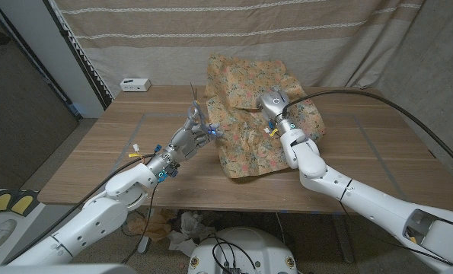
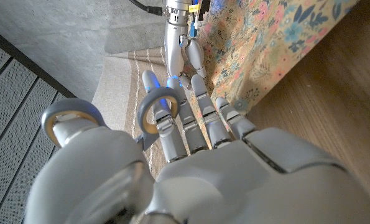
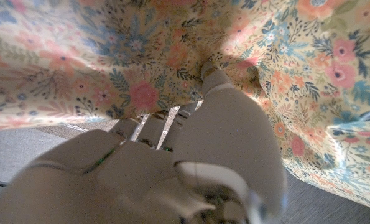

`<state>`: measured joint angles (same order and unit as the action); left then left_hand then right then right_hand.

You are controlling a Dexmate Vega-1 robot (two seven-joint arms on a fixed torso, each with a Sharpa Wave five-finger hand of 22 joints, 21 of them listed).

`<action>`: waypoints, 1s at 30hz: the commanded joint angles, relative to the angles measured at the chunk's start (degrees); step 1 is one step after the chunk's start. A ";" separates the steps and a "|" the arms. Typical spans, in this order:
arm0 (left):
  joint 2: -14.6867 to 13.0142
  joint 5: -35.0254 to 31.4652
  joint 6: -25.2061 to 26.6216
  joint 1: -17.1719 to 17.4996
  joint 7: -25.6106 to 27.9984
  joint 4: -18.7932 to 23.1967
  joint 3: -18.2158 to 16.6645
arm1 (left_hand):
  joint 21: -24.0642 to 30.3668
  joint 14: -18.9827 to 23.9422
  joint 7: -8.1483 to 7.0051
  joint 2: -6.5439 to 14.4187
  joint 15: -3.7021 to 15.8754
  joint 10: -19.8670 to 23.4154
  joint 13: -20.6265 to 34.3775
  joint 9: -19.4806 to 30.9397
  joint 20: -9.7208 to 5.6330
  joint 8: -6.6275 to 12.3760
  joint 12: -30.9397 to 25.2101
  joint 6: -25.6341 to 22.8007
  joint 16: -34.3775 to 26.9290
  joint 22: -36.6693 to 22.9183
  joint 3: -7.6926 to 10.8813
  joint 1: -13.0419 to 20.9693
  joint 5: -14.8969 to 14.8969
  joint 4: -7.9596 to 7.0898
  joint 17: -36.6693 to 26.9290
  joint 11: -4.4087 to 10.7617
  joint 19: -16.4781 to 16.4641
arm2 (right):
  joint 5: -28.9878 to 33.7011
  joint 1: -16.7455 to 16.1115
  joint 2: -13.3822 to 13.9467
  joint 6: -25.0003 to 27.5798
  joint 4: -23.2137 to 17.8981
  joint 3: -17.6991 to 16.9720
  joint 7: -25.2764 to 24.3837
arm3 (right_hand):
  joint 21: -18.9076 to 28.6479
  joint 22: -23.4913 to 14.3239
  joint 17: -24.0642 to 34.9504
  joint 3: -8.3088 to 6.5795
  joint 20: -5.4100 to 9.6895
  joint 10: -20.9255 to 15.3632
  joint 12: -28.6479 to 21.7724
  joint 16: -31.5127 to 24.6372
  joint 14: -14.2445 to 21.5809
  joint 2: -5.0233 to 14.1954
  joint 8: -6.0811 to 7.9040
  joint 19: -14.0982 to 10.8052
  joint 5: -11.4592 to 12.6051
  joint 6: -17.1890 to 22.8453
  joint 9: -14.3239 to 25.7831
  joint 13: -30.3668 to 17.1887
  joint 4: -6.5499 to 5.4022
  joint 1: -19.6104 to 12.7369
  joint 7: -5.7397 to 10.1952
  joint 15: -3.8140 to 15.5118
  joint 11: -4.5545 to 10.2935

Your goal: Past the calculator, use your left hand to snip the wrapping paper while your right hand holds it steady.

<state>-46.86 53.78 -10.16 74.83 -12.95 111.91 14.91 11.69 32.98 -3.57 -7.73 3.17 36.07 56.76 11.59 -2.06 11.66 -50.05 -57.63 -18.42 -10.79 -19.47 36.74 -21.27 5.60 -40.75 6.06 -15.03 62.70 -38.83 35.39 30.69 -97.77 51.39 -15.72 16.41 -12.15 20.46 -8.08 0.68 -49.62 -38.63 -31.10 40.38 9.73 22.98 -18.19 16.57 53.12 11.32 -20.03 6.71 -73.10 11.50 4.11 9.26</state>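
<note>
— Where is the paper?

— The crumpled sheet of floral wrapping paper, tan with pink and blue flowers [image 1: 260, 122], is held up over the wooden bench [image 1: 378, 152], spread from the far edge toward the near edge, a little right of the middle. Part of it stands up in folds at the back.

— And the right hand?

— The silver right hand [image 1: 274, 103] holds the sheet up near its middle. In the right wrist view its fingers [image 3: 216, 78] press into the paper [image 3: 79, 68], which bunches up around them, so it grips the sheet.

— The left hand?

— The silver left hand [image 1: 192, 135] sits just beside the sheet's left edge, holding a pair of grey-handled scissors [image 1: 196, 106]. In the left wrist view its fingers pass through the grey loops [image 2: 155, 115], and the paper's edge [image 2: 265, 50] is right beside the fingertips. The blades point up and toward the far edge.

— Anything on the bench?

— A small white box [image 1: 135, 84] at the far left corner, well apart from the paper.
</note>
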 commanded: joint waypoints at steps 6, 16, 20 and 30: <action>-0.12 0.25 1.24 -0.87 0.02 -0.23 0.21 | -0.22 0.68 0.51 0.11 9.20 6.77 -0.20 0.22 -0.39 -0.12 -0.13 0.09 0.19 -0.12 0.03 0.17 -0.50 -0.32 -0.14 6.09 0.16 | -1.42 -3.18 7.83 -7.11 -2.85 -4.61 -4.66 | 0.68 -0.48 0.20 0.30 3.24 -0.34 -2.36 0.43 -1.07 0.46 -1.17 0.49 0.64 -0.42 0.35 -3.14 -0.86 -0.08 0.48 9.57 1.79; -0.53 0.55 2.11 -0.80 0.46 0.03 0.04 | -0.24 0.64 0.42 0.06 9.21 6.90 0.00 0.22 0.54 -0.08 -0.46 -0.03 0.41 -0.12 0.02 0.17 -0.57 -0.38 -0.20 6.15 0.32 | 0.12 -3.66 12.94 -10.67 -8.38 -7.14 2.84 | 2.59 -2.04 2.17 -1.00 5.55 7.02 -4.77 0.65 -5.07 2.08 -1.04 2.13 1.35 -5.11 6.37 -10.05 -4.78 -0.46 0.48 9.55 2.04; -0.52 0.70 2.97 -1.52 0.31 -0.19 0.51 | -0.26 0.63 0.45 0.05 9.20 6.83 -0.02 0.23 0.51 -0.03 -0.43 -0.16 0.43 -0.12 0.02 0.17 -0.58 -0.38 -0.20 6.15 0.37 | 0.96 -4.30 13.88 -11.33 -9.11 -8.50 2.91 | 3.02 -2.19 2.36 -1.35 5.71 7.29 -4.83 0.63 -5.33 2.12 -0.86 1.82 1.42 -5.71 7.13 -10.26 -5.23 -0.47 0.52 9.56 2.15; -0.86 0.65 5.08 -3.23 0.25 -1.00 1.47 | -0.26 0.70 0.53 -0.01 9.19 6.95 0.01 0.22 0.46 -0.06 -0.56 -0.09 0.48 -0.12 0.00 0.12 -0.59 -0.42 -0.23 6.14 0.42 | 2.56 -5.29 17.11 -15.26 -10.84 -11.29 2.82 | 3.83 -2.47 2.74 -1.79 6.34 7.61 -4.89 0.46 -5.45 2.05 -0.35 1.29 1.45 -6.18 8.41 -10.43 -5.95 -0.39 0.61 9.57 2.22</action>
<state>-47.31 54.34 -7.06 73.06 -12.70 111.55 15.56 11.43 33.18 -3.56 -7.73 2.96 36.20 56.66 11.59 -1.53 11.71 -50.28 -57.62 -18.18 -10.79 -19.29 36.74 -21.65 5.42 -40.74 5.93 -14.51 63.73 -43.09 48.92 19.50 -106.37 42.95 -13.62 19.74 -14.49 23.01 -9.72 2.46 -42.34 -43.09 -30.43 35.07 11.28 22.32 -16.37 17.61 47.25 19.38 -21.40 1.09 -73.23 12.18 3.28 11.36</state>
